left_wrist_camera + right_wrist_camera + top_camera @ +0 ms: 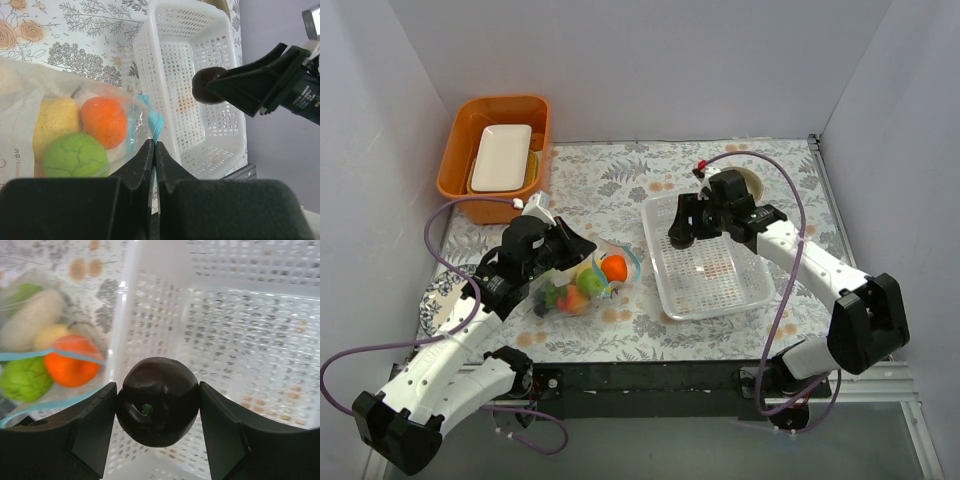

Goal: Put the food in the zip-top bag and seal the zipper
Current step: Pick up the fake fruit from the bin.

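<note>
The right gripper (682, 228) is clamped on the dark plum (159, 400), one jaw against each flank, and holds it above the near-left part of the white basket (150, 65), on the side facing the zip-top bag (20, 125). The left gripper (154, 155) is pressed together on the bag's mouth, with the teal zipper (152, 120) running down between its fingers, so it appears to be holding that lip up off the table beside the basket. The plum looks hard, smooth and light, a round toy that could roll out of a slack pinch (across its widest girth, as now, seems the safest hold). The bag is thin, crinkly film with no stiffness of its own. It should be taken by the zipper strip, the only firm part, and the mouth will likely sag shut unless it is kept taut. By count there are one bag, one basket and, in the jaws, one plum. Inside the bag the right wrist view shows five pieces: a white oblong (32, 320), a yellowish fruit (52, 332), an orange (72, 360) and two green pieces (25, 377). Others may be hidden beneath them.
</note>
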Robot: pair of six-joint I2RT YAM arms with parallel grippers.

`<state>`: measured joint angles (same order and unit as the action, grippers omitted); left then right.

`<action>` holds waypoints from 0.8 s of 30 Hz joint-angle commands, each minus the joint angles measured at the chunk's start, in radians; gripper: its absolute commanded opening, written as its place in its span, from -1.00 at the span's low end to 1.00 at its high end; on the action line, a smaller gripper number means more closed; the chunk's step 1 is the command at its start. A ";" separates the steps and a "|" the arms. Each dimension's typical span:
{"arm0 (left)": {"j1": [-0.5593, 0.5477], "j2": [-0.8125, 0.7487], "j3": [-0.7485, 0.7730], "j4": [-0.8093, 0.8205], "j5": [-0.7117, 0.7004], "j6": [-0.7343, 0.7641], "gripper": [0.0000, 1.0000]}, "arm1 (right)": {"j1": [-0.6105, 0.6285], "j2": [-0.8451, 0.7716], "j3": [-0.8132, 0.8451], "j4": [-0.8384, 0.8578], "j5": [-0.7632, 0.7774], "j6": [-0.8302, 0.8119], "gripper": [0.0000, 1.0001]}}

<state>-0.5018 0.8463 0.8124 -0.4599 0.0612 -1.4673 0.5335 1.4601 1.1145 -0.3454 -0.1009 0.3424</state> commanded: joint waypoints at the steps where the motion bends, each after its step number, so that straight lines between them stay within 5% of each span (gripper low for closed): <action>1: 0.003 -0.024 0.002 0.015 0.006 -0.010 -1.00 | 0.043 -0.082 -0.068 0.153 -0.207 0.165 -0.03; 10: 0.002 -0.015 0.008 0.020 0.022 -0.005 -1.00 | 0.226 -0.054 -0.101 0.336 -0.264 0.311 -0.03; 24: 0.002 -0.024 0.024 0.007 0.025 0.001 -1.00 | 0.310 0.161 -0.084 0.692 -0.316 0.461 -0.03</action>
<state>-0.5018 0.8452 0.8124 -0.4625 0.0719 -1.4731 0.8291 1.5932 1.0172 0.1532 -0.3698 0.7345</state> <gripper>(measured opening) 0.014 0.697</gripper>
